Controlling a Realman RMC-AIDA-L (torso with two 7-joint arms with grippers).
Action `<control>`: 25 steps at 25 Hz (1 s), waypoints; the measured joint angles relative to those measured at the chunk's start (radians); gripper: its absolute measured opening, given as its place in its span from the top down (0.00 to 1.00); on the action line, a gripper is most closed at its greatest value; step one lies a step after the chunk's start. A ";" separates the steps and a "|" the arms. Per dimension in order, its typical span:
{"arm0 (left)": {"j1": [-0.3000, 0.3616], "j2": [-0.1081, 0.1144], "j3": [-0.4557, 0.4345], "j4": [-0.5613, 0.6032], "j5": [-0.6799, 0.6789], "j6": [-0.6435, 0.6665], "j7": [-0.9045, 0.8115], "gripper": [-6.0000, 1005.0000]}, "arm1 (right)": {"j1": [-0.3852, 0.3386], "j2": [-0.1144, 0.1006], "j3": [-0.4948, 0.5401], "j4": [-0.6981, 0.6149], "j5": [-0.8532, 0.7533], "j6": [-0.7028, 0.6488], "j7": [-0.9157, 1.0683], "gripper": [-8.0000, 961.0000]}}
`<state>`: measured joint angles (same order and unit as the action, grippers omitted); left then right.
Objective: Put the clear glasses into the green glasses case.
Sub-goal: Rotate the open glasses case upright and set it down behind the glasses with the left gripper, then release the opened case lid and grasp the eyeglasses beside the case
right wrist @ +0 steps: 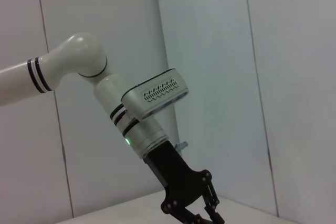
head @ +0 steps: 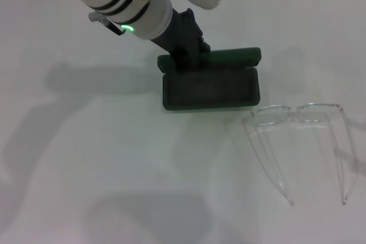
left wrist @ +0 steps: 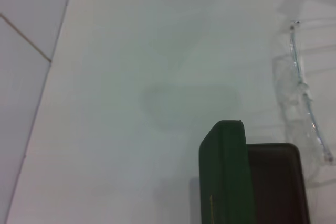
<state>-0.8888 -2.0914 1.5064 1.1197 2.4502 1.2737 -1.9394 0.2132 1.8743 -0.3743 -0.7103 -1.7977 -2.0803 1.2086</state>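
Observation:
The green glasses case [head: 209, 88] lies open at the table's middle, its lid [head: 229, 57] standing up along the far side. My left gripper [head: 184, 62] reaches down from the upper left and sits at the left end of that lid. The left wrist view shows the lid's edge [left wrist: 223, 174] and the dark lining [left wrist: 275, 182]. The clear glasses [head: 297, 114] lie on the table just right of the case, front toward the far side, temple arms pointing to the near edge; they also show in the left wrist view [left wrist: 300, 103]. The right gripper is out of view.
The white table [head: 86, 158] stretches around the case, with arm shadows on its left and near parts. The right wrist view looks at a white wall corner and the left arm [right wrist: 131, 124] with its black gripper [right wrist: 191, 209].

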 joint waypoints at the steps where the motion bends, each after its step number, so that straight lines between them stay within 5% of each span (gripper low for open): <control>1: 0.000 0.000 0.000 0.000 0.000 0.000 0.000 0.76 | -0.001 0.001 0.000 0.000 0.000 0.000 0.000 0.20; 7: 0.006 -0.001 0.067 0.000 0.002 -0.020 0.001 0.75 | -0.005 0.002 0.000 0.000 0.001 -0.002 -0.004 0.20; 18: 0.008 -0.001 0.063 0.037 0.018 -0.042 -0.006 0.76 | -0.005 0.003 0.000 0.008 -0.003 -0.002 -0.020 0.20; 25: 0.006 -0.001 0.035 0.006 0.054 -0.205 -0.018 0.76 | -0.006 0.007 0.000 0.010 -0.006 0.002 -0.023 0.20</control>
<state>-0.8824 -2.0921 1.5414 1.1262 2.5038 1.0691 -1.9572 0.2072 1.8808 -0.3742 -0.6999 -1.8041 -2.0780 1.1855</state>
